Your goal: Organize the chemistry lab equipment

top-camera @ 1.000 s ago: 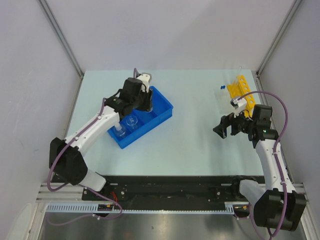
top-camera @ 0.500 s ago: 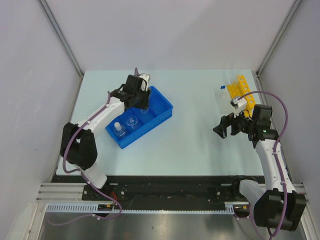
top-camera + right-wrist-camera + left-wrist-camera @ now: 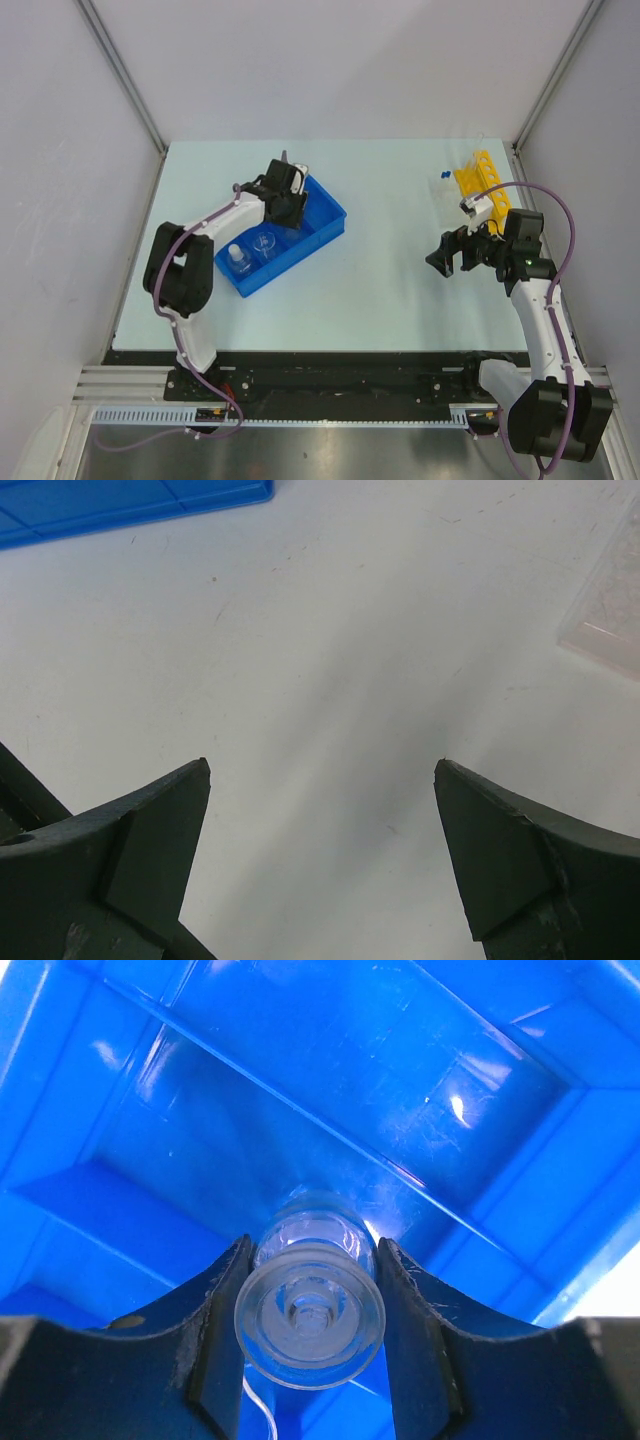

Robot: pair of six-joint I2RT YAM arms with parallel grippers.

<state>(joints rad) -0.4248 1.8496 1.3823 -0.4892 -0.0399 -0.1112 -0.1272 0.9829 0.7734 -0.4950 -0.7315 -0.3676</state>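
Observation:
My left gripper [image 3: 291, 203] is over the compartment next to the far one in the blue divided tray [image 3: 322, 205]. In the left wrist view it [image 3: 312, 1260] is shut on a clear glass tube [image 3: 310, 1305], seen end-on and pointing down into the tray [image 3: 330, 1080]. A small glass beaker [image 3: 263, 242] and a vial [image 3: 237, 258] stand in the tray's near compartments. The yellow holed rack [image 3: 482, 180] stands at the far right, with two blue caps [image 3: 441, 176] just left of it. My right gripper [image 3: 447, 255] is open and empty above bare table [image 3: 322, 767].
In the right wrist view a corner of the blue tray [image 3: 100, 505] shows at top left and the edge of a clear rectangular plate [image 3: 610, 610] at the right. Grey walls and metal posts enclose the table on three sides.
My left gripper has moved down over the compartment next to the tray's far one, still holding the tube. The right arm has not moved.

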